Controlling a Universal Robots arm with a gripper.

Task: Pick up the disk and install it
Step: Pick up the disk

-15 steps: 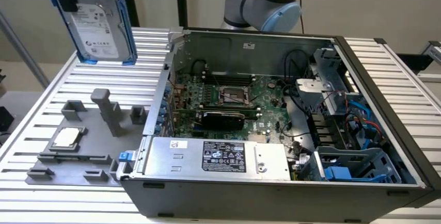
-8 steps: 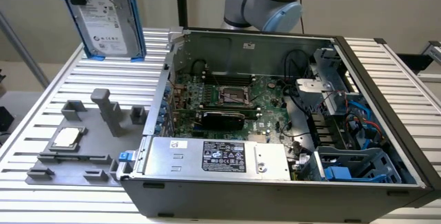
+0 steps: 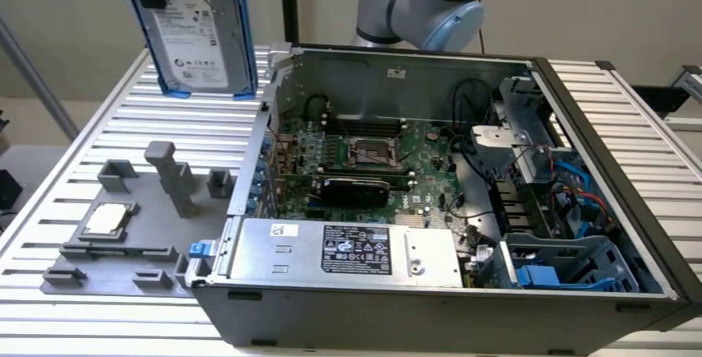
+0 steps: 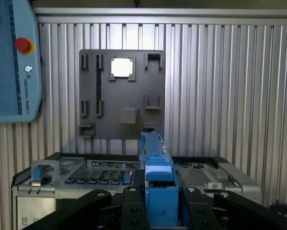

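Your gripper (image 4: 160, 207) is pinching the disk (image 3: 197, 32) by its blue frame, holding it upright over the slatted table (image 3: 66, 159), just off the open computer case (image 3: 417, 73) on the exterior view's left. The grey tray (image 3: 154, 232) with the chip (image 3: 108, 219) lies on the table beside the case.

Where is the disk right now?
The disk hangs upright in the gripper at the exterior view's upper left, above the table and just left of the open computer case.
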